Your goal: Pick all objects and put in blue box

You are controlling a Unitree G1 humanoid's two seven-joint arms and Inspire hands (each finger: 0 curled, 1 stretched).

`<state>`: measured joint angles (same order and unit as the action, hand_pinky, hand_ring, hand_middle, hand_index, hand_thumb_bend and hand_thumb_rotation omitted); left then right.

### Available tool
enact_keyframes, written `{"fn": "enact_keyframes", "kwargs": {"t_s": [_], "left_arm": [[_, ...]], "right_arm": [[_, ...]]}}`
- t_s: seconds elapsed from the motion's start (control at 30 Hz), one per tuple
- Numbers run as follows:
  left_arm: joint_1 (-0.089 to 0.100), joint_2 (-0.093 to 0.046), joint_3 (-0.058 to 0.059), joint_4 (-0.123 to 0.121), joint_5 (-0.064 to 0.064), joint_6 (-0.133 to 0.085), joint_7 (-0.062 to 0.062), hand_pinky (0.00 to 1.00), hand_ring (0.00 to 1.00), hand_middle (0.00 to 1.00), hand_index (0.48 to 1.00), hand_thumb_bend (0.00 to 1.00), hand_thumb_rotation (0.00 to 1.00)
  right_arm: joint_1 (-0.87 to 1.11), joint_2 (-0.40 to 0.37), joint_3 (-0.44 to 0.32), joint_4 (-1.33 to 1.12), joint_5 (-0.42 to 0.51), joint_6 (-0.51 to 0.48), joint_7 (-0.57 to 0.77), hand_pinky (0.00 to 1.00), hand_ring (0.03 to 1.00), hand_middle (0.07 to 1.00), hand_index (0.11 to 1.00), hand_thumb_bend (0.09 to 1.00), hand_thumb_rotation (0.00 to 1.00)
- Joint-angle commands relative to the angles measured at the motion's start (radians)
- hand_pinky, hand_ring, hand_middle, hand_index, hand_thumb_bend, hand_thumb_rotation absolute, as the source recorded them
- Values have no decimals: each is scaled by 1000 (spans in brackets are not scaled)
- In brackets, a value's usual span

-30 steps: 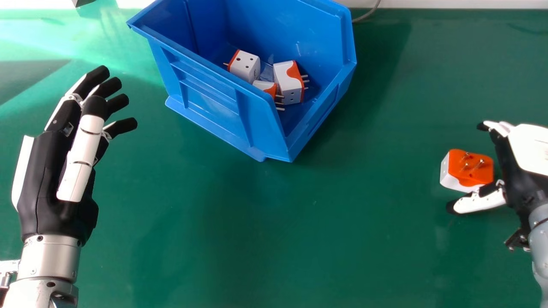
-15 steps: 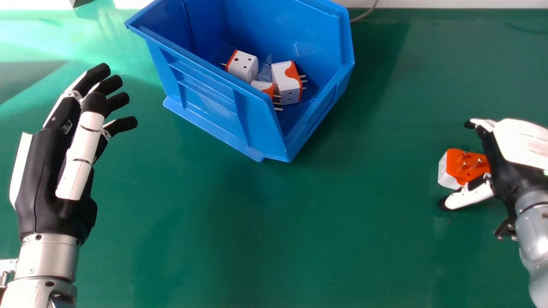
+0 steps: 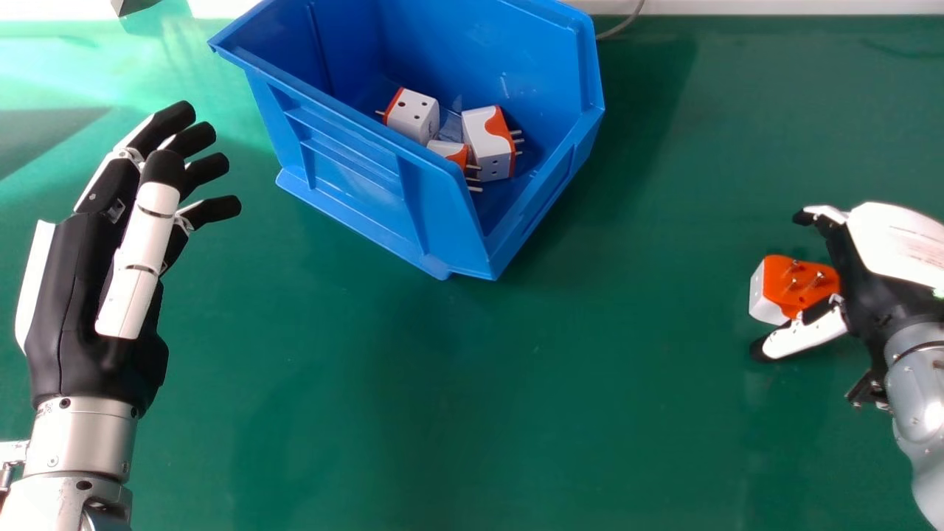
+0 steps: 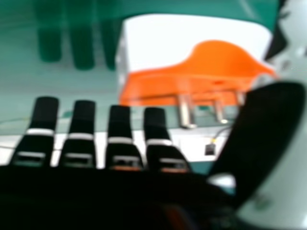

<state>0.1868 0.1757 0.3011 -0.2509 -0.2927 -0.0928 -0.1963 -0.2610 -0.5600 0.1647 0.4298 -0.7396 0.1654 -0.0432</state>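
Plainly, the plug (image 3: 779, 284) lies just left of the right hand (image 3: 877, 302), long axis roughly left to right, thumb (image 3: 804, 337) on its near side; that hand is open and much nearer than the left hand (image 3: 92, 310), over at left

Blue box (image 3: 346, 192): smooth plastic, soft sheen | plug adapter (image 3: 800, 286): smooth orange and white plastic, shiny metal pins | green table (image 3: 627, 413): smooth, glossy where light falls

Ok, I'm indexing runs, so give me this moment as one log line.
right hand: open, beside loose adapter on table | left hand: open, empty | blue box: three adapters visible
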Motion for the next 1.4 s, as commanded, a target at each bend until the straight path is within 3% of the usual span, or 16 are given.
{"fn": "enact_keyframes", "kwargs": {"t_s": [0.0, 0.17, 0.3, 0.47, 0.53, 0.7, 0.83, 0.93, 1.03, 1.1, 1.23, 1.37], "left_arm": [[-3, 5, 3, -42, 2, 7, 10, 694, 793, 825, 803, 542, 699], [0, 7, 2, -65, 8, 29, 20, 688, 787, 818, 793, 534, 699], [0, 7, 2, -73, -2, 36, 15, 691, 788, 817, 790, 531, 701], [3, 8, -3, -96, 17, 58, 35, 700, 793, 821, 793, 521, 704], [3, 6, -2, -102, 19, 62, 38, 696, 791, 819, 791, 517, 708], [-2, -1, 5, -108, 0, 73, 35, 682, 788, 813, 785, 508, 705], [-6, -1, 6, -111, -3, 78, 36, 665, 785, 808, 778, 504, 690], [-7, 0, 7, -114, -10, 81, 33, 663, 785, 808, 776, 502, 688], [-4, 2, 7, -123, -8, 88, 37, 662, 788, 809, 776, 495, 684], [-2, 8, 9, -120, -5, 84, 31, 663, 790, 810, 775, 492, 685], [-1, 5, 13, -123, -28, 88, 21, 669, 795, 813, 778, 489, 689], [3, 8, 12, -130, -24, 94, 26, 688, 811, 826, 790, 484, 691]], "right_arm": [[4, -28, 8, 8, 1, 9, 4, 766, 833, 856, 831, 809, 185], [15, -33, -11, -4, 34, 15, 13, 758, 828, 851, 828, 803, 153], [19, -35, -24, -11, 63, 15, 5, 751, 830, 851, 828, 782, 93], [7, -21, -41, -11, 106, 46, 18, 701, 796, 825, 792, 766, 38], [0, -21, -37, -10, 115, 56, 20, 645, 749, 793, 777, 752, 24], [-20, -22, -28, -5, 123, 76, 26, 540, 636, 700, 759, 696, 12], [-28, -27, -22, -5, 120, 70, 18, 470, 533, 613, 727, 614, 6], [-45, -29, -19, 12, 118, 73, 16, 455, 511, 595, 716, 596, 4], [-55, -25, -24, 29, 121, 62, -5, 434, 478, 569, 692, 570, 3], [-59, -26, -25, 32, 121, 58, -10, 431, 461, 553, 663, 558, 2], [-68, -23, -30, 40, 119, 61, -24, 404, 457, 548, 638, 544, 1], [-71, -25, -33, 45, 124, 51, -33, 377, 453, 528, 590, 527, 1]]}}
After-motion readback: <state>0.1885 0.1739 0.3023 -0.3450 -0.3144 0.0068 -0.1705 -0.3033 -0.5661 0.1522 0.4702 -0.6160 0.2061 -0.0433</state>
